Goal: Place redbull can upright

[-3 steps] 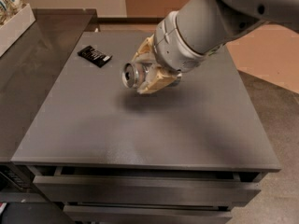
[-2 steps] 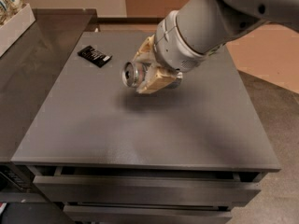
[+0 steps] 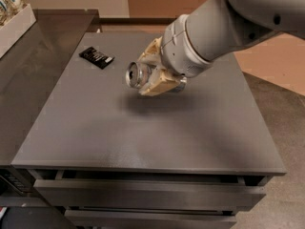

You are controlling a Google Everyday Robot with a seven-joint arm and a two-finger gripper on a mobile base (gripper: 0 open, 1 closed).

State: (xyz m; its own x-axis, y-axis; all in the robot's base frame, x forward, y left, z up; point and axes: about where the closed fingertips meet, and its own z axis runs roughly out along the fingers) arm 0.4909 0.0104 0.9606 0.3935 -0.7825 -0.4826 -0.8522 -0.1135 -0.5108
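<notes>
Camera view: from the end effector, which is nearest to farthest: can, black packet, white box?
The end effector hangs above the table.
1. can: in its grip.
2. black packet: on the table, leftward.
3. white box: far left.

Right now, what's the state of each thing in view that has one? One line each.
redbull can: on its side in the jaws, lifted off the table, not yet upright.
gripper: over the middle of the table, jaws shut on the can.
black packet: lying flat near the table's far left corner.
top drawer: looks slightly pulled out.
</notes>
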